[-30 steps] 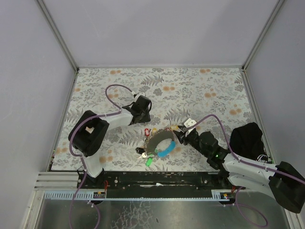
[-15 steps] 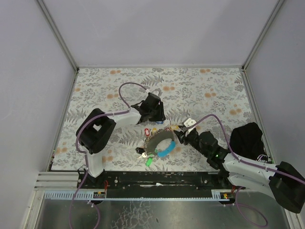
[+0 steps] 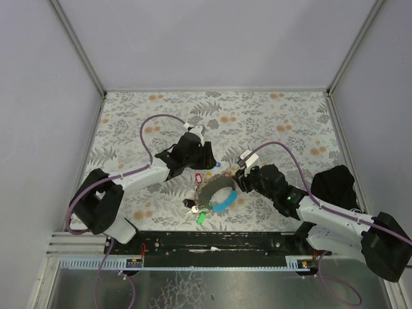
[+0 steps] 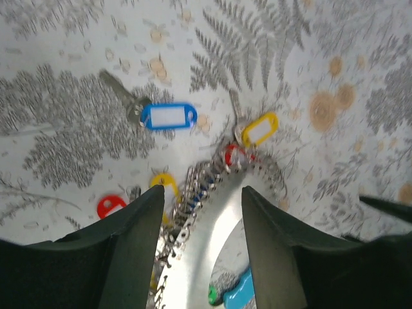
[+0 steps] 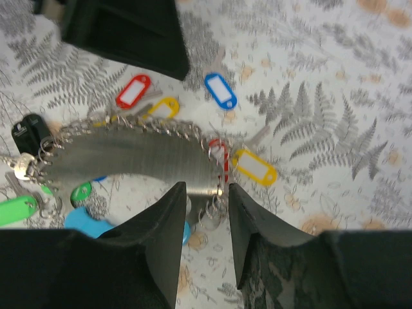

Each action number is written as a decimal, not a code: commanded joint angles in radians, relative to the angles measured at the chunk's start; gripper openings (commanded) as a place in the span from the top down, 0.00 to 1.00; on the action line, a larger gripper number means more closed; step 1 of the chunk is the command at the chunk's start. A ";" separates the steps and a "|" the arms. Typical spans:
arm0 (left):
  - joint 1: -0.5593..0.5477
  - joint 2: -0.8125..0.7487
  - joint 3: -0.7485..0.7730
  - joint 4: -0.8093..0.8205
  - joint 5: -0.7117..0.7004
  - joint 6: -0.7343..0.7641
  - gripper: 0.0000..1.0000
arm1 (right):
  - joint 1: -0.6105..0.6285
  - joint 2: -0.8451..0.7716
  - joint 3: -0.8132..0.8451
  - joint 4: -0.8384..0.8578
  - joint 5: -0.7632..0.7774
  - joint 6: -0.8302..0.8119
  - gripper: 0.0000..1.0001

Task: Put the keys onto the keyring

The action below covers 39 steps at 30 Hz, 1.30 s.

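Several keys [image 4: 168, 116]: likely light, stiff, slippery; best taken by plastic caps. Left gripper [image 4: 201, 193] jaws spread; right gripper [image 5: 203, 193] hovers near keyring [image 5: 129, 158] end, not pinching it.

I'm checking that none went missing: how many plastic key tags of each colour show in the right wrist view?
Red key tags: 2
Yellow key tags: 2
Blue key tag: 1
Green key tags: 2
Total: 7
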 commanded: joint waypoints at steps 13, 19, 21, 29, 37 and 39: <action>-0.331 0.109 0.012 0.045 0.006 0.023 0.49 | -0.126 0.035 0.028 -0.151 -0.024 0.194 0.59; -0.357 0.188 0.024 0.027 0.000 0.033 0.49 | -0.129 0.017 0.003 -0.137 -0.039 0.193 0.57; -0.355 0.171 -0.005 0.026 -0.018 0.040 0.48 | -0.129 0.013 0.005 -0.137 -0.057 0.178 0.57; -0.255 0.010 -0.204 0.005 -0.057 0.025 0.47 | -0.129 0.054 0.005 -0.082 -0.223 0.097 0.52; -0.114 -0.155 -0.334 -0.066 -0.092 -0.014 0.47 | -0.128 0.159 0.024 0.017 -0.416 0.081 0.51; -0.087 -0.197 -0.361 -0.076 -0.112 -0.028 0.47 | -0.128 0.186 0.037 0.023 -0.452 0.073 0.52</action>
